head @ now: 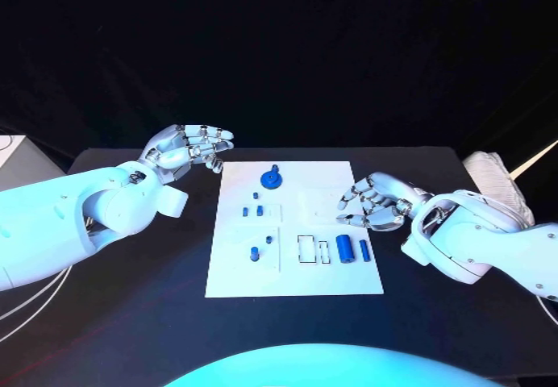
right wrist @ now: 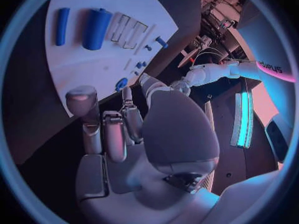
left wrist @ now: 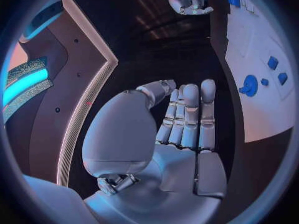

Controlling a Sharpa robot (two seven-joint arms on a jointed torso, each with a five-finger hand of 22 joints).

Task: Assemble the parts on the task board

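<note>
You have the white board [head: 297, 278] lying in the middle of the black table [head: 128, 322], long side running away from you, and both hands are off to its sides with nothing in them.

Your left hand [head: 186, 147] hovers just beyond the board's far left corner, above the table and clear of the board. Its fingers [left wrist: 190, 117] are curled partway toward the palm yet separated, and in the left wrist view the palm is bare.

Your right hand [head: 374, 201] sits at the board's right edge, about halfway along, with its fingertips [right wrist: 81, 95] reaching over the white surface. The fingers are bent and spread, gripping nothing. Whether they actually touch the board you cannot tell from these views.

On the board, the blue round piece [head: 272, 178] with a small handle stands near the far edge, a little left of centre. Several small blue pegs [head: 260, 210] are scattered down the left half, some by the middle and one pair nearer the front left. Toward the front right lies a thick blue cylinder [head: 345, 248], and a thinner blue rod [head: 364, 250] lies just beside it on the side of the right edge, both pointing along the board's length. Two outlined rectangular slots [head: 314, 249] sit just left of the cylinder.
</note>
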